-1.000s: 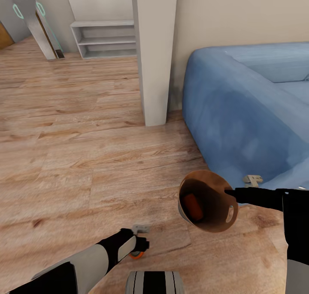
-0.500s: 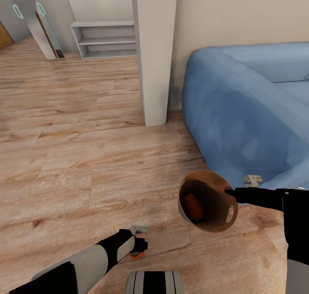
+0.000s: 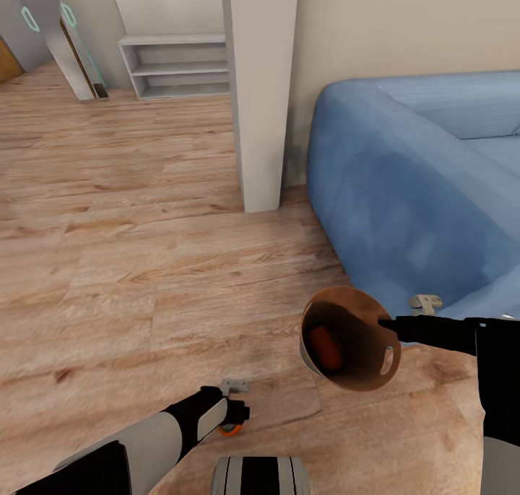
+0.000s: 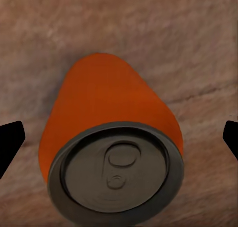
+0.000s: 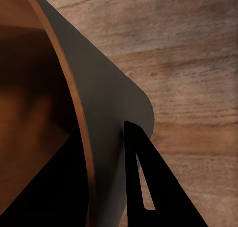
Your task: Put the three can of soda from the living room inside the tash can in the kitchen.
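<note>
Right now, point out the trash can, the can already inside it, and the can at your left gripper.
trash can [image 3: 361, 301]: head view, on its back rim.
orange can in the bin [image 3: 326, 348]: head view, on its side wall.
orange can at the left gripper [image 4: 106, 103]: left wrist view, on its orange body.

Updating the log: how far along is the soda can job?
One orange can already lies inside the trash can, whose rim the right pincer grips. A second orange can sits between the left pincer's open fingers. The third can and the trip to the kitchen remain.
</note>
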Tool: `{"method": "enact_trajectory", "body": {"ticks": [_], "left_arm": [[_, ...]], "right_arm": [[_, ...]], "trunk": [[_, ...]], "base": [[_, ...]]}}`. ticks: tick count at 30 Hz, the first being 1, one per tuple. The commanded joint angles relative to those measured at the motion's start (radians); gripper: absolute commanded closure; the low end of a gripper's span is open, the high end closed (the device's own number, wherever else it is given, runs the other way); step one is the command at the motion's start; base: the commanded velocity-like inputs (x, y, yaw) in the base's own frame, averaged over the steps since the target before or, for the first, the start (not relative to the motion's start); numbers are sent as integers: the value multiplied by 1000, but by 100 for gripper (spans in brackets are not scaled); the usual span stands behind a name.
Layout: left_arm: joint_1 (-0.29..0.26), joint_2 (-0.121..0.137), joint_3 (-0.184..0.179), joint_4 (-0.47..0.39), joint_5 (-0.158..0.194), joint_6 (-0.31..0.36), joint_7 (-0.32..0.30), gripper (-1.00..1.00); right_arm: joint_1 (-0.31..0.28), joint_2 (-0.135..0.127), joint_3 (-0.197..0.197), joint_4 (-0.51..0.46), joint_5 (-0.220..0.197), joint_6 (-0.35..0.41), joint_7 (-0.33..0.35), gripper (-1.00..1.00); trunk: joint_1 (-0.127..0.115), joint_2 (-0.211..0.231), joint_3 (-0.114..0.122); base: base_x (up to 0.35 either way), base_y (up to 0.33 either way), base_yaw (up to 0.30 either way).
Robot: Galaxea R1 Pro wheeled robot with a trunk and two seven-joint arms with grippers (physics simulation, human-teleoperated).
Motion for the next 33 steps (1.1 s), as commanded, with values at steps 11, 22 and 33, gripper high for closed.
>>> {"method": "enact_trajectory", "body": {"ticks": [11,22,33], "left_arm": [[2,1,0,1,9,-22,0,-100],[2,1,0,0,9,-23,0,-100],[31,4,2,12,11,-24,0,-100]], "right_arm": [[0,0,0,0,-14,10,3,100],[0,-1,0,0,-31,10,3,100],[0,-1,0,0,-31,10,3,100]], "trunk": [[0,0,0],[0,0,0],[0,0,0]], "base": [[0,0,0],[0,0,0],[0,0,0]]}}
